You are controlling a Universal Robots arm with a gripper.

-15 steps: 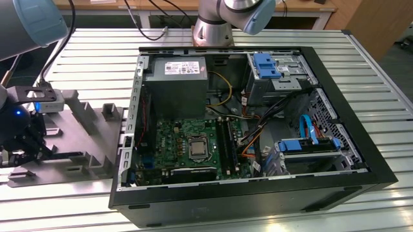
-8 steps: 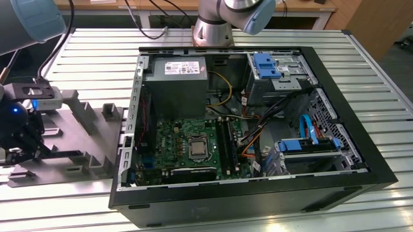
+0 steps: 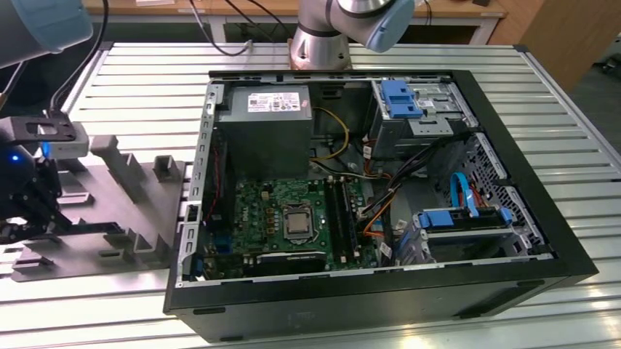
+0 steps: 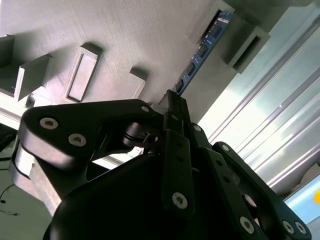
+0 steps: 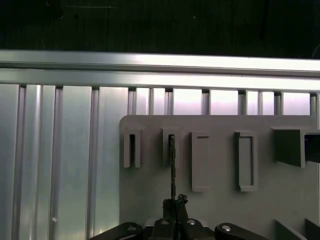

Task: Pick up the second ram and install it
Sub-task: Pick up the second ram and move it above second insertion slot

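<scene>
Second wrist view: tool (image 4: 172, 101) pinched shut on near end of second ram (image 4: 202, 52), blue face showing, standing in grey tray (image 4: 125, 35). First wrist view: ram edge-on. Exterior view: tray on table (image 3: 145, 80) beside open computer case (image 3: 339, 309).

You had a slatted metal table (image 3: 126, 73) carrying everything, its ribs running across the frame in the exterior view. At the lower left of that frame a grey moulded tray (image 3: 145, 189) with raised blocks lay flat on the slats. Just beside it, across the centre and right, lay a black computer case (image 3: 388, 309) with its open side up, and the arm's base (image 3: 321, 47) stood at the upper centre.
</scene>
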